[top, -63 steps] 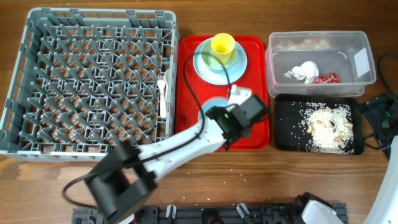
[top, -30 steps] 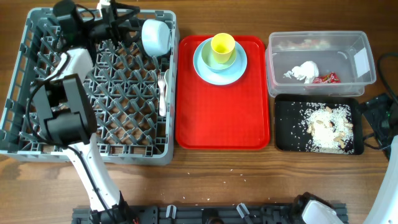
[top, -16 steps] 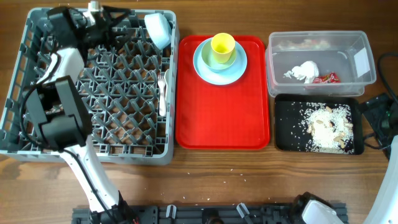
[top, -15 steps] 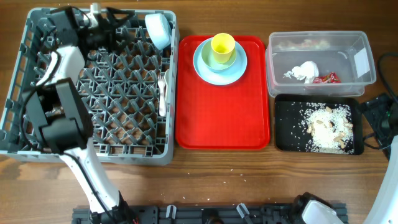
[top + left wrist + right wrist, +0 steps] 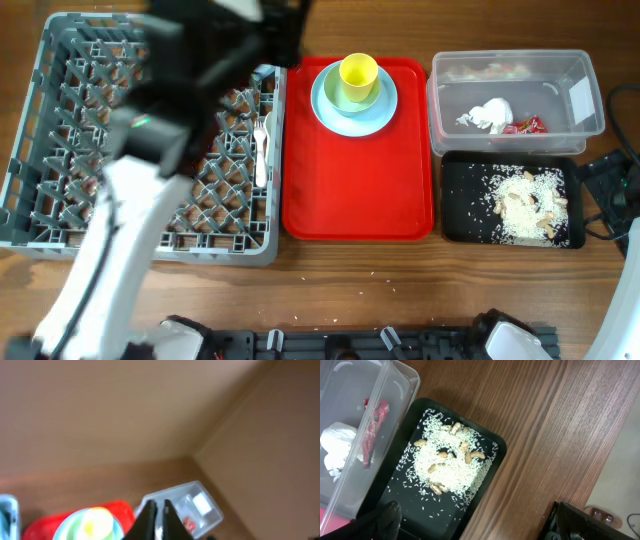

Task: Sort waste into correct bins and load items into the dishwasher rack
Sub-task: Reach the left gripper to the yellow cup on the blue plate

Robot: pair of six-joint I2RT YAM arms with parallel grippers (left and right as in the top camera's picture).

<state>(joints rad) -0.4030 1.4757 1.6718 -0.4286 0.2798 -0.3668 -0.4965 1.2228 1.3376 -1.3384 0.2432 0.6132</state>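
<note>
I am holding my left claw (image 5: 158, 506) over the far right corner of the dishwasher rack (image 5: 60, 150), its fingers closed together on nothing. The yellow cup (image 5: 358, 72) is sitting on the blue dishes (image 5: 330, 108) just to my right, nearer to me than to the right arm.

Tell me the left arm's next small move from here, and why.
Probably swing the left gripper over the small yellow cup and open it. The cup is stacked atop the pale blue plate on the flat red tray, not yet in the grey plastic rack, and the fingers look shut.
</note>
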